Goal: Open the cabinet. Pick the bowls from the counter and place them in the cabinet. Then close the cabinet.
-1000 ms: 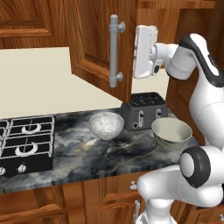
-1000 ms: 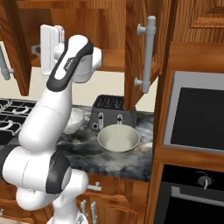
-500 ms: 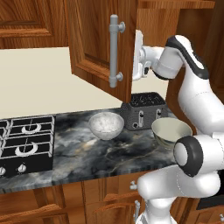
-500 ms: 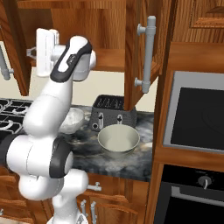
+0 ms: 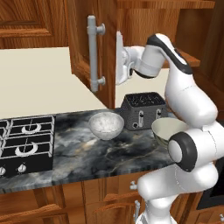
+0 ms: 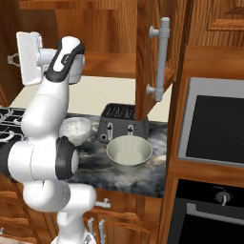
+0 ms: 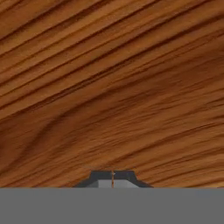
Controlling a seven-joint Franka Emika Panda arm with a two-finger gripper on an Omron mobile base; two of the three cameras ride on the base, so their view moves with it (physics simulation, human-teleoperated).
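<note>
- Cabinet (image 5: 89,48): both doors swung out; left door directly ahead of the gripper, inner face right against the tips, wood grain across the hand view. Probably a push to widen the opening, not a handle pull.
- Counter (image 5: 109,153): well below the gripper, dark marble, carries both bowls and the toaster.
- Toaster (image 5: 142,109): black, below the gripper and just beside it, between the two bowls. Likely an obstacle for the lift path to the shelf.
- Cream bowl (image 6: 128,152): below, on the arm's side of the toaster, near the counter edge, upright, untouched.
- Speckled bowl (image 5: 106,124): below, under the left door's edge, upright, untouched.
- Gripper (image 7: 113,174): tips pressed together, pinching nothing; closed tips suit pushing flat against the door. Opening step looks nearly done; bowls not yet picked.
</note>
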